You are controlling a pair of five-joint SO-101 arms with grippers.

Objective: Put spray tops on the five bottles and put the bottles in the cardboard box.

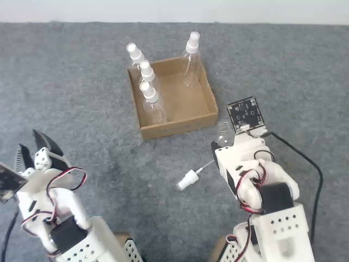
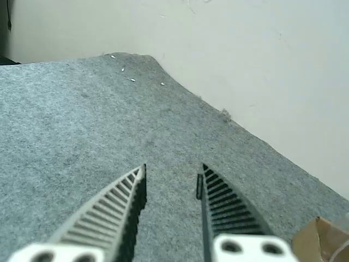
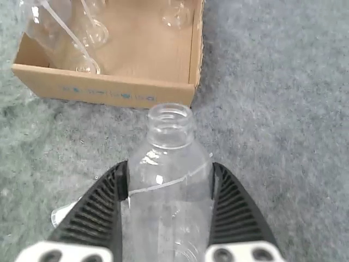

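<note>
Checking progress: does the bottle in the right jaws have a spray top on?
No, the bottle shows an open, uncapped neck.

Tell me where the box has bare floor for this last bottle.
Crowded: the cardboard box's left wall, three bottles in a row; a fourth in the far right corner. Free for the uncapped bottle: the floor's centre and front right. Carpet left of the spray top is bare.

Four capped bottles [image 1: 151,101] stand in the cardboard box [image 1: 180,126]; a loose spray top [image 1: 188,179] lies on the carpet [image 1: 82,109].
</note>
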